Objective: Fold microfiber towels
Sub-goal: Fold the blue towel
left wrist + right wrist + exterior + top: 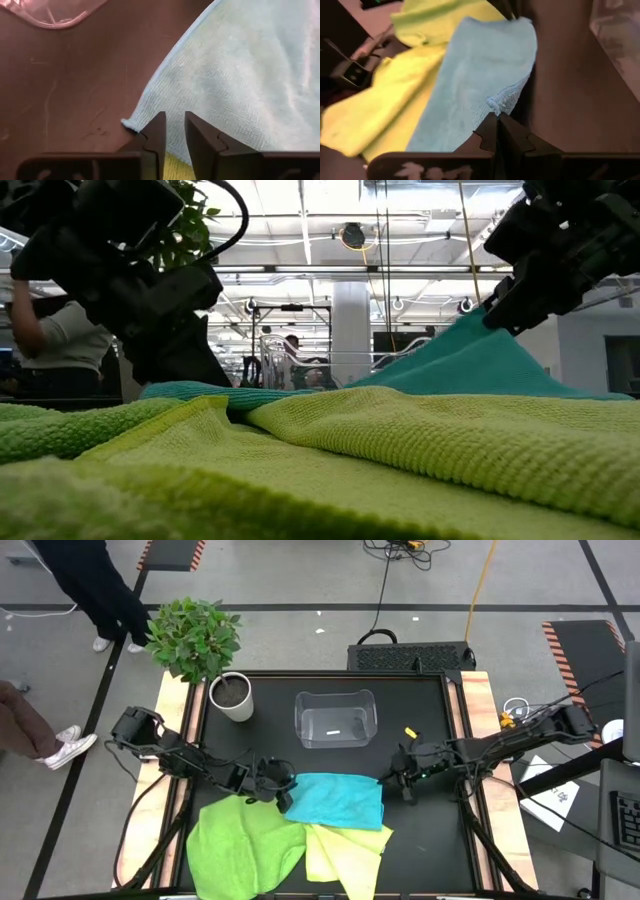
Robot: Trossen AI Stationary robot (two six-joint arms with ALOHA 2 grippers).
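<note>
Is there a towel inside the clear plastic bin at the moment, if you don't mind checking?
No, the high view shows the clear plastic bin holding no cloth; the turquoise towel lies on the table nearer the front edge.

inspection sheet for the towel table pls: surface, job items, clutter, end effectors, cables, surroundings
Surface: black table, cluttered behind the towels.
Job's things: blue towel on top, overlapping the green towel and yellow towel at the front edge.
Clutter: clear bin, potted plant, small yellow object.
End effectors: left end effector narrowly parted over the blue towel's corner; right end effector shut on its other back corner.
Cables: black and yellow leads on the floor.
Surroundings: person's legs beside the table.
</note>
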